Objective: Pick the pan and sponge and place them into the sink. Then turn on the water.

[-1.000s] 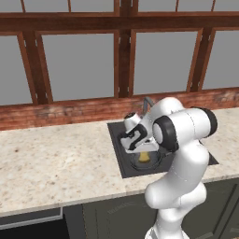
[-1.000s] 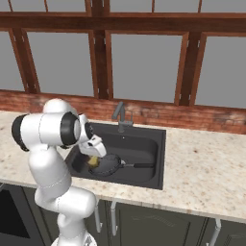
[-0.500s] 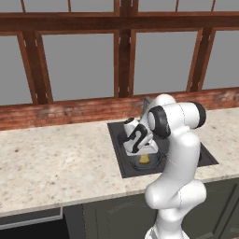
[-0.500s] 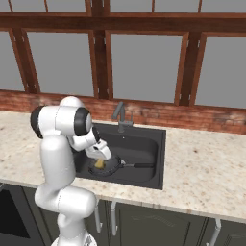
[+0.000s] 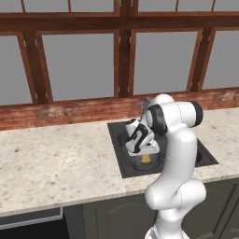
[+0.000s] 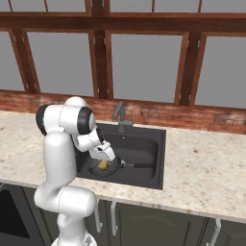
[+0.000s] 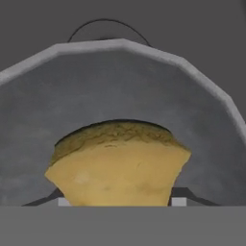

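Arm swung nearer the faucet, gripper [image 6: 103, 162] clasping sponge [image 7: 117, 166], directly above pan [image 7: 120, 96] in sink [image 6: 144, 144]

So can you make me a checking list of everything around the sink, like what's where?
Surface: speckled beige counter with the sink set into it.
Pan: the pan lies in the sink, handle pointing to the right in the right base view.
Sponge: the sponge is over the pan, between the fingertips; whether it rests on the pan cannot be told.
Water: none runs from the faucet.
Clutter: nothing seen.
Gripper: the gripper is low over the pan, jaws either side of the sponge; whether they squeeze it cannot be told.
Cables: nothing seen.
Surroundings: brick ledge, wood-framed windows, dark cabinets below.
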Controlling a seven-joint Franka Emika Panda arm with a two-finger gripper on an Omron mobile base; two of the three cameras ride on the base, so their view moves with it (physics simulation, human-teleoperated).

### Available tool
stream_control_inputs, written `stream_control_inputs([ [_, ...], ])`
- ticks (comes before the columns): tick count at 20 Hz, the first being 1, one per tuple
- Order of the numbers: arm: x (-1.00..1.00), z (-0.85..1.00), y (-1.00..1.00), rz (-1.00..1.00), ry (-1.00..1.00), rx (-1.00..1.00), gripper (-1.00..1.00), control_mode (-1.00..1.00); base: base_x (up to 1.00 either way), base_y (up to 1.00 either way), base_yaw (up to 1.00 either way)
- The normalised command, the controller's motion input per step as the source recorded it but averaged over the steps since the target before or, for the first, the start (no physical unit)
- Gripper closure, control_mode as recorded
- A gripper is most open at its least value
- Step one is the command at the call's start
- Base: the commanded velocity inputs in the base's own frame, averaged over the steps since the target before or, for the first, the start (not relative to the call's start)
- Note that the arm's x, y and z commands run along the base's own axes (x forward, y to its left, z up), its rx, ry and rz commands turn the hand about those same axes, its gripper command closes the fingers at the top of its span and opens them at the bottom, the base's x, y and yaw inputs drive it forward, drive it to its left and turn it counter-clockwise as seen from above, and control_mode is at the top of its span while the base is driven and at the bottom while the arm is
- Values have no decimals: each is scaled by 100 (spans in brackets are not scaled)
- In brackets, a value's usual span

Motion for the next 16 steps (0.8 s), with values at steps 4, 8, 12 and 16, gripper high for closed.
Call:
stream_control_inputs([
  [4,-12,24,0,0,0,1,-100,-100,0,0,0],
  [8,-23,79,2,-1,0,2,-100,-100,0,0,0],
  [12,-49,100,12,0,0,5,-100,-100,0,0,0],
  [16,-84,100,37,-1,-4,3,-100,-100,0,0,0],
])
